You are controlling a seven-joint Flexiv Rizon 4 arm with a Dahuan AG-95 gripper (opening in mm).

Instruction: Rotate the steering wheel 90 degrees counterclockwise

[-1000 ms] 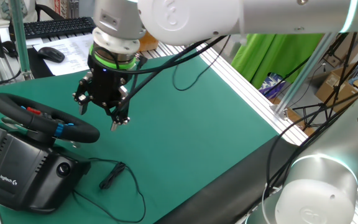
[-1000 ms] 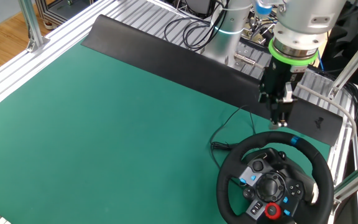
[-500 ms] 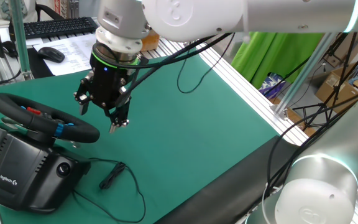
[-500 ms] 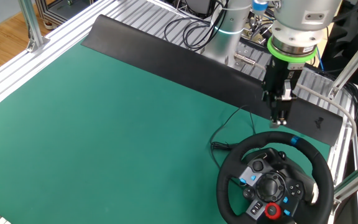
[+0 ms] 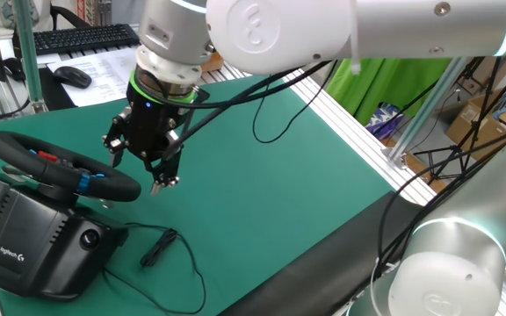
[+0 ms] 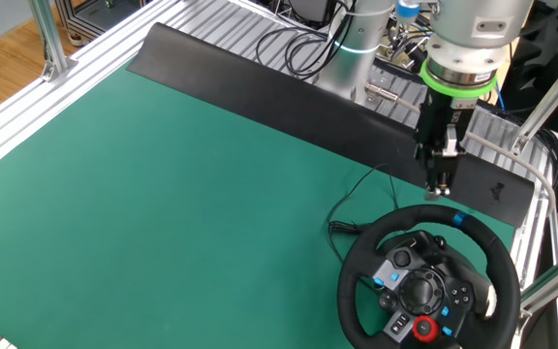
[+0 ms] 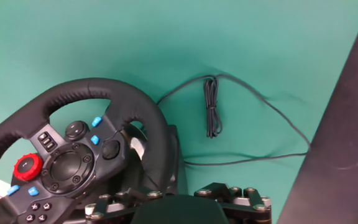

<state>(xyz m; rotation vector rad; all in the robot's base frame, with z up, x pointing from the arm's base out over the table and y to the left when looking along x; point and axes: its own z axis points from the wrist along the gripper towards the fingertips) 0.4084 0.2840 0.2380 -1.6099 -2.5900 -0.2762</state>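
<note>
Gripper point(image 5: 140, 167) hangs just off the rim of the steering wheel point(image 5: 64, 167), fingers apart, holding nothing. Not touching.

Wheel sits on its Logitech base point(image 5: 33, 241) at the table edge, face tilted.

In the other fixed view, gripper point(image 6: 438, 184) stands at 12 o'clock from the wheel point(image 6: 429, 281), near the blue rim mark.

Hand view: wheel point(image 7: 73, 155) lies toward 9 o'clock; cable bundle point(image 7: 212, 112) toward 12. Judgement: closing on the rim means going down and wheelward.

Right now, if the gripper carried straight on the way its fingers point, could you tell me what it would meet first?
Probably the green mat just beside the steering wheel; the gripper points down near the rim, though depth is unclear.
</note>
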